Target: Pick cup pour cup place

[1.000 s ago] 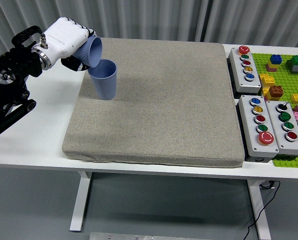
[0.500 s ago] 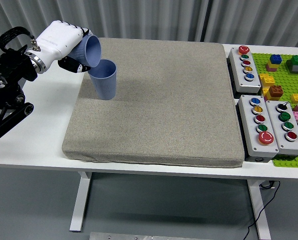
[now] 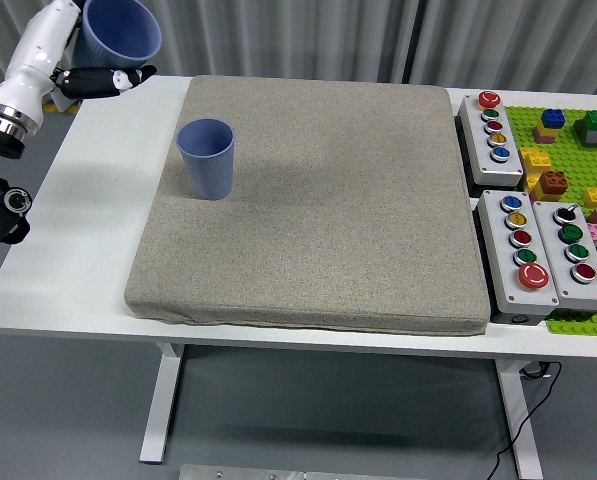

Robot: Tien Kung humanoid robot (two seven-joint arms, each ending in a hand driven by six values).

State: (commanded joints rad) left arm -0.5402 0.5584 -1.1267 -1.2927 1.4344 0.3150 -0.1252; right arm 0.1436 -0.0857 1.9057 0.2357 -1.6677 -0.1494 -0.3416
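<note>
A blue cup (image 3: pixel 122 30) sits high at the far left corner in the head view, roughly upright with its mouth showing, gripped in the robot's left hand (image 3: pixel 73 62); the white hand is closed around it, dark fingers (image 3: pixel 106 80) curling beneath its base; a second blue cup (image 3: pixel 207 158) stands upright on the grey mat (image 3: pixel 328 210), near its left edge, well apart from the held one; button boxes (image 3: pixel 530 240) and a green brick plate (image 3: pixel 578 140) lie along the right of the white table (image 3: pixel 88 260).
</note>
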